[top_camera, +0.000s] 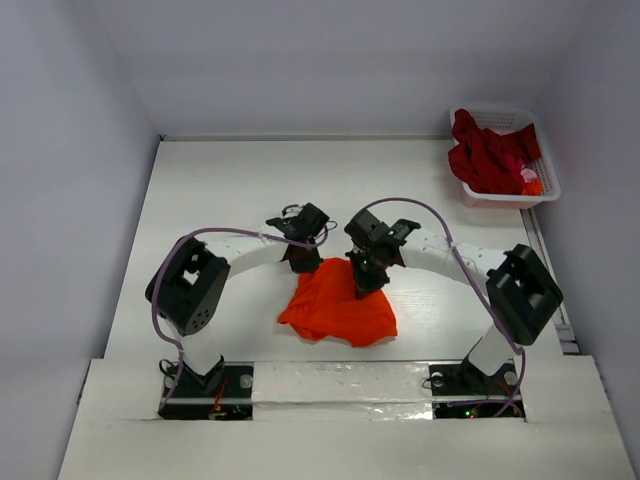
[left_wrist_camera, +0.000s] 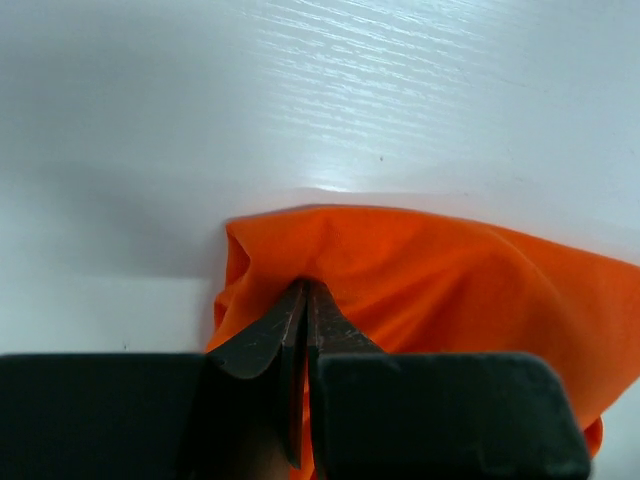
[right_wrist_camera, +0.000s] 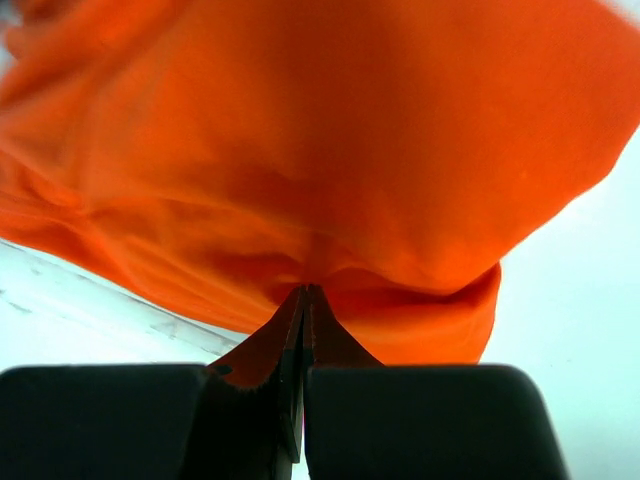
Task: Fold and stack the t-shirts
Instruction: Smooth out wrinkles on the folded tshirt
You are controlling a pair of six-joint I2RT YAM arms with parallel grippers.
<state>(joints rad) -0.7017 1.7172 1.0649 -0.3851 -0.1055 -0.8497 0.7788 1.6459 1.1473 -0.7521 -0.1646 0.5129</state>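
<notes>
A bright orange t-shirt (top_camera: 335,305) lies crumpled on the white table between the two arms, near the front edge. My left gripper (top_camera: 300,262) is shut on its far left edge; the left wrist view shows the jaws (left_wrist_camera: 305,290) pinched on a fold of orange cloth (left_wrist_camera: 440,290). At the shirt's far right edge my right gripper (top_camera: 368,283) is shut too, the tips (right_wrist_camera: 305,292) pressed into bunched orange fabric (right_wrist_camera: 330,150). Darker red t-shirts (top_camera: 488,155) are heaped in the white basket at the far right.
The white lattice basket (top_camera: 545,190) stands at the back right corner by the wall. Purple cables loop over both arms. Grey walls close in the table on the left, right and back. Bare white tabletop (top_camera: 240,180) stretches behind the grippers.
</notes>
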